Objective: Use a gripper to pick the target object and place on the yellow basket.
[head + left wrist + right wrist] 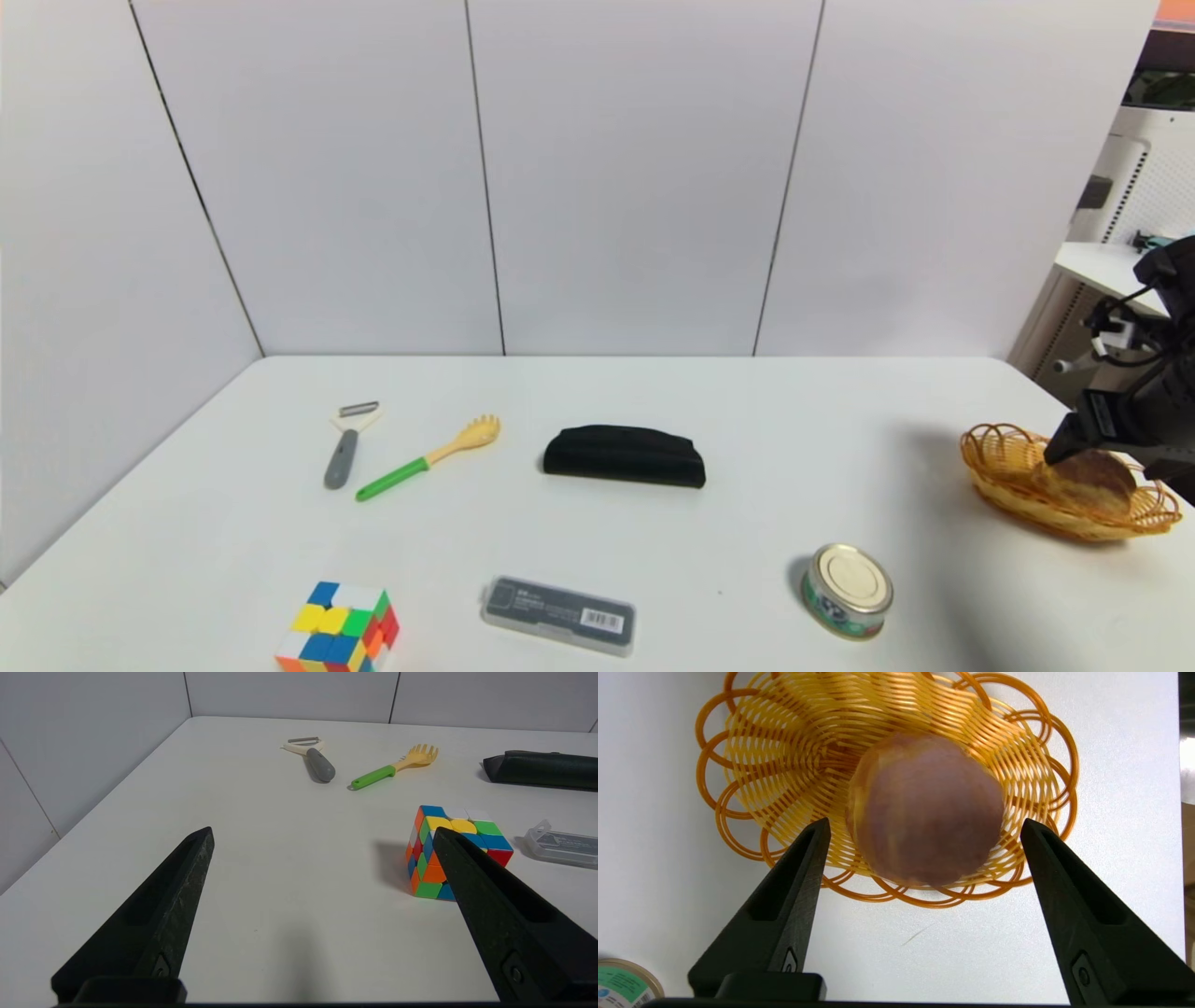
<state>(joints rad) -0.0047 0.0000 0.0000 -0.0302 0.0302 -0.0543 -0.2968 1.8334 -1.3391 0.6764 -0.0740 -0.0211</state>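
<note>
Poised over the far right corner of the white table (597,523): right gripper (922,828), pitched steeply down, jaws spread wide and gripping nothing. Centred between and just beyond its two black fingers (803,858) in the right wrist view: bread bun (924,809), round and pinkish-brown on top, blurred, clear of both fingers with basket weave showing in the gap on either side. Under and around the bun: yellow basket (752,760), woven, with a looped scalloped rim that reaches past both fingertips. Seen from the head camera, bun (1088,478) sitting low inside the basket (1004,448), right gripper (1074,446) directly above it, one dark fingertip down near the bun's top edge; contact there impossible to judge.

Near side of the gripper, toward the table's front edge: round metal tin can (848,591), standing upright, well apart from the basket.

Far to the gripper's left: black pouch (624,455), clear plastic case (558,614), green-handled pasta fork (428,458), grey-handled peeler (347,442) and colourful puzzle cube (339,628).

Parked at the table's left side, level and facing forward: left gripper (322,835), jaws apart and empty, the cube (455,851) just ahead by its one finger.
</note>
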